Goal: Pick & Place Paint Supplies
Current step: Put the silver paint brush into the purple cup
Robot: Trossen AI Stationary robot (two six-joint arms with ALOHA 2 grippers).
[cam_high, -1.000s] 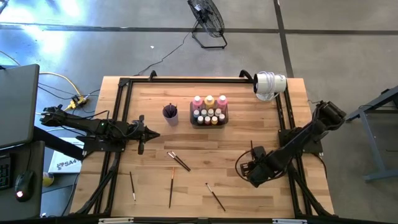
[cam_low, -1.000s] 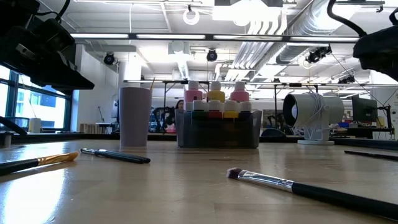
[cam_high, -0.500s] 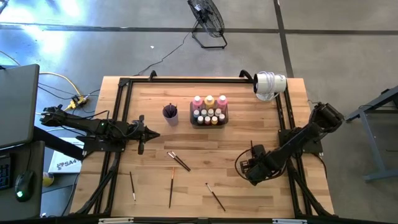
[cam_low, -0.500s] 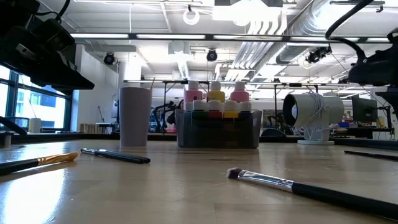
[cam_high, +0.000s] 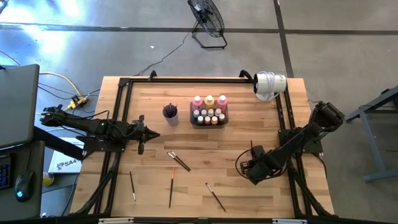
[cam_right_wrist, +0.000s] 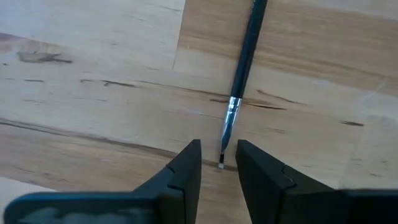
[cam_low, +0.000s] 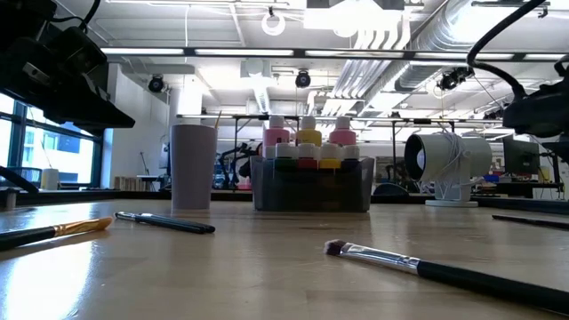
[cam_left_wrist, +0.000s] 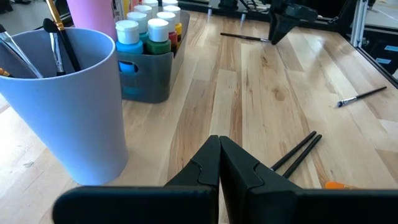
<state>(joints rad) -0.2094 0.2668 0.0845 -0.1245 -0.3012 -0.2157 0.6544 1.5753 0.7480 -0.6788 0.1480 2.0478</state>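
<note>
1. Midway, by our reading, through the tidy-up: the right claw (cam_right_wrist: 218, 163) hangs low over the desk (cam_high: 205, 186) on its right side, its two fingers a little apart and straddling the bristle tip of a dark-handled brush (cam_right_wrist: 245, 53) that lies flat on the wood.
2. We cannot tell whether the fingers touch the brush; nothing is lifted, and the handle runs away from the claw across the boards.
3. Across the desk, the left claw (cam_left_wrist: 219, 163) waits with its fingers pressed together and nothing between them, near the purple cup (cam_high: 170, 114).
4. Already stowed, as far as we can see: the pink and yellow-orange bottles (cam_high: 209, 101) and the tiny white-capped bottles (cam_high: 209, 116) stand together in the dark grey tray (cam_low: 311, 188) at the desk's centre, just beside the cup.
5. The left wrist view shows several brush handles (cam_left_wrist: 59, 38) standing inside that cup, so part of the brush work appears done.
6. Left to gather, we judge: a pair of brushes (cam_high: 178, 160) lying side by side near the middle, an orange-handled brush (cam_high: 171, 186), one thin brush (cam_high: 132, 186) toward the front left and another (cam_high: 215, 196) toward the front centre, all flat on the desk and well apart from the cup.
7. Counting the one under the right claw, most of the loose brushes still lie out.
</note>
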